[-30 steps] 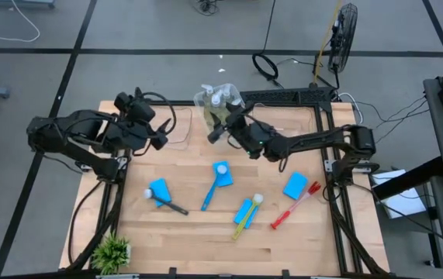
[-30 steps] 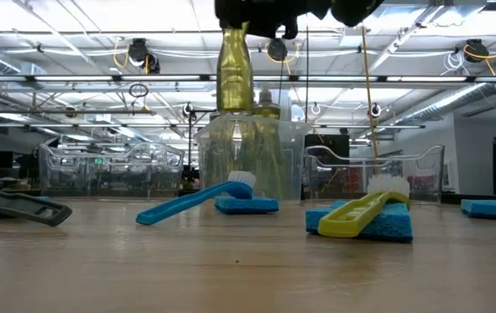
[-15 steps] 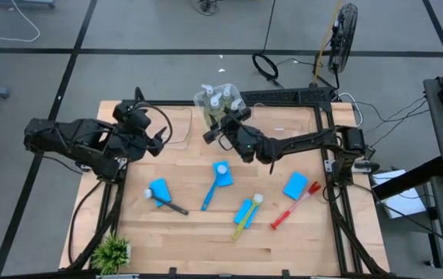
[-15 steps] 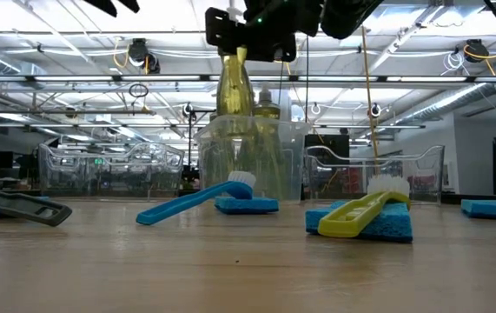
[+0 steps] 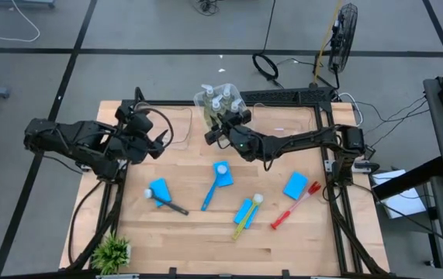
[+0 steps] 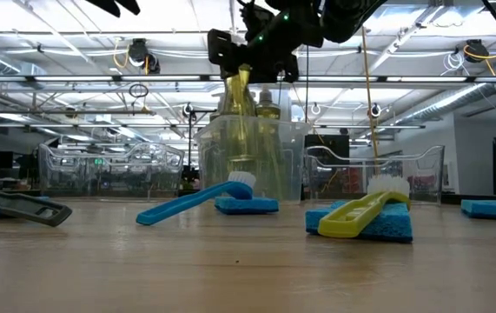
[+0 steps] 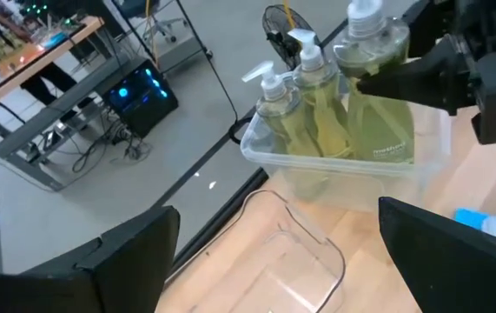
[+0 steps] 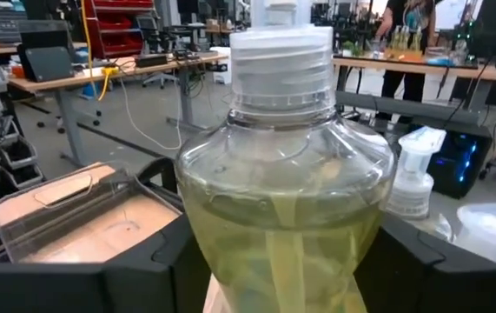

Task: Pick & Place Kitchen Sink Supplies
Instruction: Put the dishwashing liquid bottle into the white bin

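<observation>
A clear bin (image 5: 219, 103) at the table's far edge holds several pump bottles of yellowish soap (image 7: 304, 96). My right gripper (image 5: 219, 133) is shut on one more soap bottle (image 8: 287, 204), whose lower part stands inside the bin (image 6: 248, 156) next to the others. My left gripper (image 5: 156, 141) hangs open and empty left of the bin. Blue sponges (image 5: 295, 186) and blue (image 5: 209, 194), black (image 5: 173, 206), yellow-green (image 5: 244, 219) and red (image 5: 289, 211) brushes lie on the table's near half. My right gripper pinches the bottle's round body, just below its shoulder (image 8: 197, 228), between its two fingers (image 8: 100, 278). The fingers come in about level from the table's right. The bottle stands upright, pump up; whether its base rests on the bin's floor I cannot tell.
An empty clear bin (image 7: 295, 252) lies on the table just before my left gripper. A small green plant (image 5: 112, 252) stands at the near left corner. Bare wood (image 5: 283, 143) lies between the bin and the sponges.
My right gripper has sunk with the soap bottle; the bottle, earlier above the bin's rim, now has its lower part inside the bin among the others. The gripper has also turned at the wrist. My left gripper has come down a little.
</observation>
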`<control>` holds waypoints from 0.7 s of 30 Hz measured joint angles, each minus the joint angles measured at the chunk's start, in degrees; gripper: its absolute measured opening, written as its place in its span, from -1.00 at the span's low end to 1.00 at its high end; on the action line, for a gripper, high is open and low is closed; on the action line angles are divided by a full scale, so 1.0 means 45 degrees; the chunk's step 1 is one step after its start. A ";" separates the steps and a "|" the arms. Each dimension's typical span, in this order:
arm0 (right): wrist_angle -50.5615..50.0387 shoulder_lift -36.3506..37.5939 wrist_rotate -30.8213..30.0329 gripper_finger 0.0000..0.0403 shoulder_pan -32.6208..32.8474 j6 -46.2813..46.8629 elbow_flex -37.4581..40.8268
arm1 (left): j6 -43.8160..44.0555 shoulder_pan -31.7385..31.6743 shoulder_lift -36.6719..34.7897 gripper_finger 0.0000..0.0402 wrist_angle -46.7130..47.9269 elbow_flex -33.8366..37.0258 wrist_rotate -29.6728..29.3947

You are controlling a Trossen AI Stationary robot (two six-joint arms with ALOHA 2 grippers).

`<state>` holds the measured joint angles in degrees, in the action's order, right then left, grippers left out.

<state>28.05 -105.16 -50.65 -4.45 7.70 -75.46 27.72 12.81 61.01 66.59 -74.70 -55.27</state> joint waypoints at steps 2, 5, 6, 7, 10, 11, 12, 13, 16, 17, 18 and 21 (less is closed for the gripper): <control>-0.0191 0.0000 -0.0005 0.12 0.0000 0.0268 0.0000 | -0.0185 0.0050 0.0000 0.95 -0.0010 0.0000 0.0029; -0.0485 0.0000 -0.0002 0.22 0.0000 0.0496 0.0000 | -0.0219 0.0158 0.0000 0.95 -0.0015 0.0000 0.0036; -0.0541 0.0000 0.0000 0.25 0.0000 0.0503 0.0000 | -0.0245 0.0195 0.0000 0.95 -0.0015 0.0000 0.0030; -0.0550 0.0000 0.0000 0.28 0.0000 0.0505 0.0000 | -0.0309 0.0215 0.0000 0.95 -0.0015 0.0000 0.0034; -0.0475 0.0000 -0.0002 0.34 0.0000 0.0515 0.0000 | -0.0483 0.0296 0.0005 0.95 -0.0015 0.0000 0.0034; -0.0480 0.0000 0.0000 0.35 0.0000 0.0515 0.0000 | -0.0482 0.0320 0.0005 0.95 -0.0015 0.0000 0.0034; -0.0489 0.0000 -0.0001 0.37 0.0000 0.0507 0.0000 | -0.0482 0.0328 0.0005 0.95 -0.0015 0.0000 0.0034; -0.0507 0.0000 0.0000 0.38 0.0000 0.0486 0.0000 | -0.0485 0.0330 0.0005 0.95 -0.0015 0.0000 0.0034; -0.0695 0.0000 0.0134 0.39 0.0003 0.0481 0.0000 | -0.0475 0.0327 0.0005 0.95 -0.0015 0.0000 0.0034; -0.0803 0.0000 0.0337 0.40 0.0004 0.0477 0.0000 | -0.0479 0.0327 0.0005 0.95 -0.0010 0.0000 0.0034; -0.0898 0.0000 0.0512 0.40 0.0000 0.0472 0.0000 | -0.0483 0.0327 0.0005 0.95 -0.0010 0.0000 0.0034; -0.1170 0.0000 0.0734 0.40 0.0005 0.0476 0.0005 | -0.0485 0.0327 0.0005 0.95 -0.0010 0.0000 0.0034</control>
<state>22.78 -105.16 -47.35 -4.43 9.85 -75.44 25.54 14.28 61.04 66.54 -74.70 -55.11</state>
